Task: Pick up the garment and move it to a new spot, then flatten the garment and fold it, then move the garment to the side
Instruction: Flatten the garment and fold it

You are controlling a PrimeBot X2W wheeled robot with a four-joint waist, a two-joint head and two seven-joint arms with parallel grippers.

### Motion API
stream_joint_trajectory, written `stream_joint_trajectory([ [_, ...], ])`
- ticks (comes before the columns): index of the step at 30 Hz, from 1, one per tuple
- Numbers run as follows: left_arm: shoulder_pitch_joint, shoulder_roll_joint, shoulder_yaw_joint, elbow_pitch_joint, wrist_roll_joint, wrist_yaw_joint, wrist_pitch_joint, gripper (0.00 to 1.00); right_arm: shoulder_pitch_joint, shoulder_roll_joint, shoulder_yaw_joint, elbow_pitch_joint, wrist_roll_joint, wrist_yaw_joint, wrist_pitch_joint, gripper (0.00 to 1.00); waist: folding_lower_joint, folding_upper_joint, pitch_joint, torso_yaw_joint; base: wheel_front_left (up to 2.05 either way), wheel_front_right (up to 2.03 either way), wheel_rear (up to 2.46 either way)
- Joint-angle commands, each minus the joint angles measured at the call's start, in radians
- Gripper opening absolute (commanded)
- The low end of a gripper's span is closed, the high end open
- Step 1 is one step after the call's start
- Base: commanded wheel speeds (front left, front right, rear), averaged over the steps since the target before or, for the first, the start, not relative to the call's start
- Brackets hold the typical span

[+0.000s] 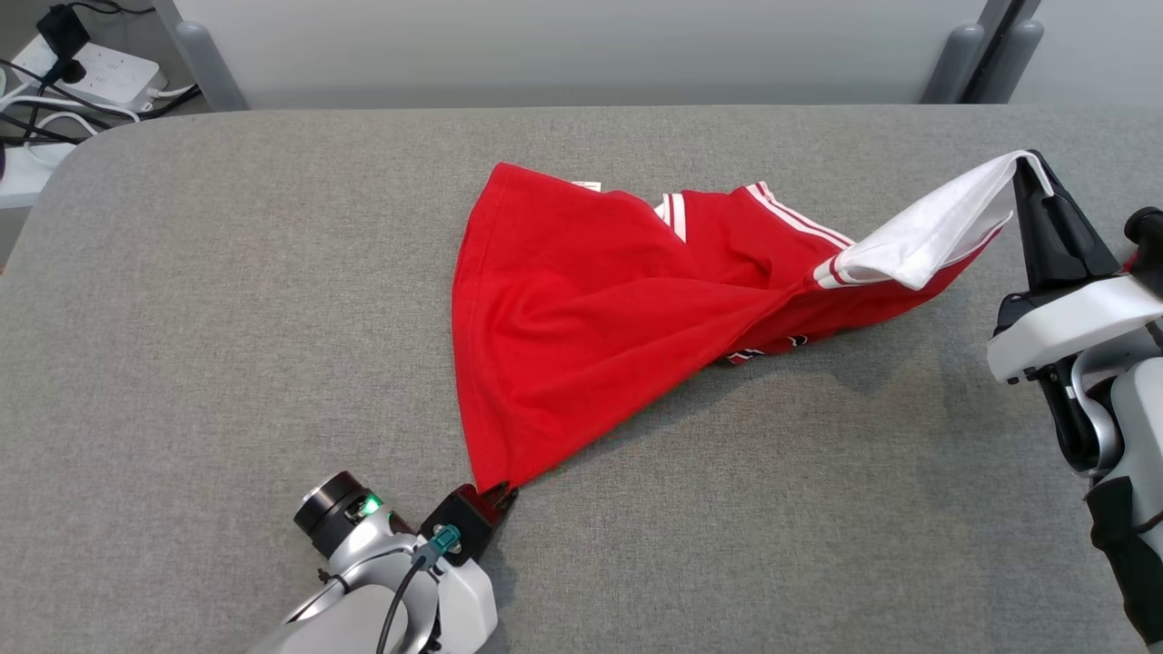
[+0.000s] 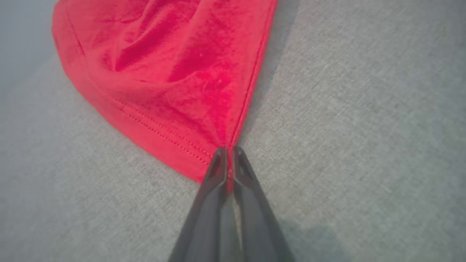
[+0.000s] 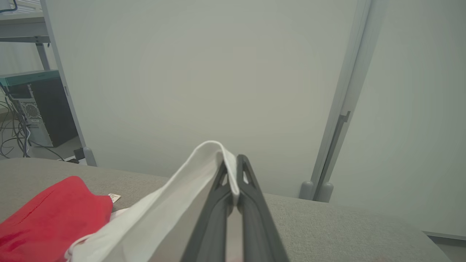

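Observation:
The garment (image 1: 591, 300) is a red shirt with white stripes and a white sleeve, spread in a rumpled fan across the grey table (image 1: 227, 318). At the near edge my left gripper (image 1: 498, 498) is shut on the red hem corner, which the left wrist view shows pinched between the fingertips (image 2: 228, 154). At the far right my right gripper (image 1: 1031, 163) is shut on the white sleeve (image 1: 936, 227) and holds it lifted off the table. In the right wrist view the white cloth (image 3: 174, 203) drapes over the closed fingers (image 3: 233, 171).
The padded grey table has rounded corners. A pale partition wall (image 1: 581, 45) stands behind its far edge. A power strip with cables (image 1: 91, 73) lies on the floor at the far left. A computer tower (image 3: 40, 112) stands beyond the table.

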Motion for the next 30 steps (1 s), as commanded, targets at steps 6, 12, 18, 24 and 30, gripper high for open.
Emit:
stream_joint_trajectory([
  [6,-0.034,0.048,0.039,0.039,0.007,-0.009,0.007,0.00,-0.001,-0.006,0.016,-0.027,0.015,0.000,-0.006,0.00,0.0000,0.0000,-0.002,0.002,0.00,0.00,0.00],
  [12,-0.077,0.103,0.131,-0.051,-0.004,0.007,0.007,0.00,0.003,-0.011,0.038,-0.029,0.030,0.000,-0.006,0.00,0.0000,0.0000,-0.010,0.002,0.00,0.00,0.00],
  [18,-0.117,0.184,0.213,-0.140,-0.015,0.007,0.007,0.00,0.001,-0.025,0.081,-0.018,0.061,0.000,0.004,0.00,0.0000,0.0000,-0.019,0.001,0.00,0.00,0.00],
  [24,-0.223,0.276,0.280,-0.180,-0.038,-0.017,0.017,0.00,-0.068,-0.050,0.161,-0.031,0.118,0.000,0.040,0.00,0.0000,0.0000,-0.025,-0.007,0.00,0.00,0.00],
  [30,-0.429,0.348,0.339,-0.189,-0.038,-0.047,0.067,0.00,-0.265,-0.057,0.228,-0.009,0.159,0.000,0.035,0.00,0.0000,0.0000,-0.031,-0.015,0.00,0.00,0.00],
])
